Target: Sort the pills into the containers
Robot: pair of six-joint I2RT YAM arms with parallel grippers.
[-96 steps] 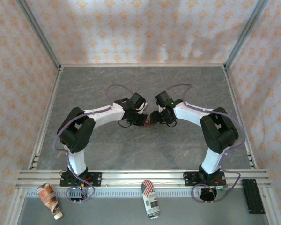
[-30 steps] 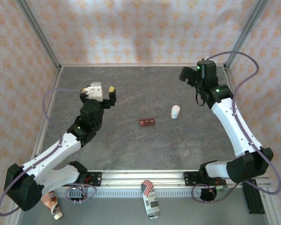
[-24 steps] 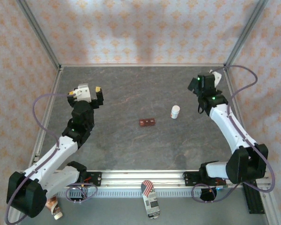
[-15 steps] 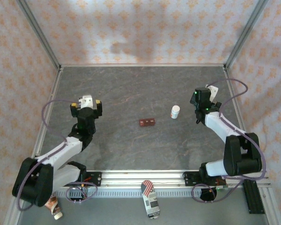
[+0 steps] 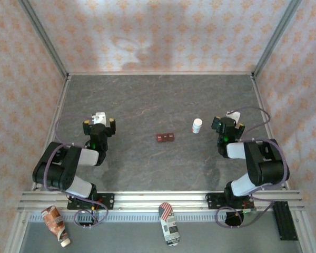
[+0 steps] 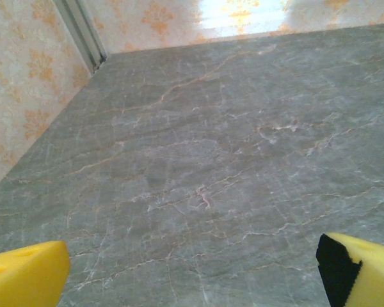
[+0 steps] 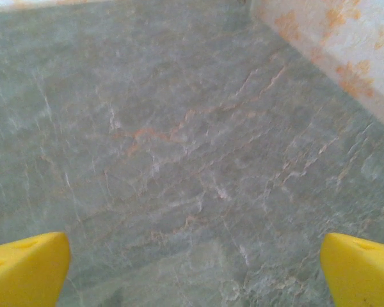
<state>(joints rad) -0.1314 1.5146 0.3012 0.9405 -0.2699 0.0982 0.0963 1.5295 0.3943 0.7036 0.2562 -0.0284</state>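
Arms: a second ago both were stretched out; now they are folded up, one on each side of the surface (image 5: 147, 95)
Left gripper (image 5: 99, 123): spread wide and holding nothing, low by the left edge; the wrist view shows bare stone between its yellow fingertips (image 6: 25, 275)
Right gripper (image 5: 226, 124): also spread wide and carrying nothing, low toward the right edge
Containers (image 5: 166, 137): the dark red strip lies about mid-surface, well apart from both grippers, in the same spot as before
White bottle (image 5: 197, 125): upright, cap on, unmoved, near the strip on its right and a little farther back
Pills: too small to tell whether any sit in the compartments
Meaning for the task: with both arms pulled away from the strip and nothing held, this looks like a retreat to rest; the sorting is either done or paused
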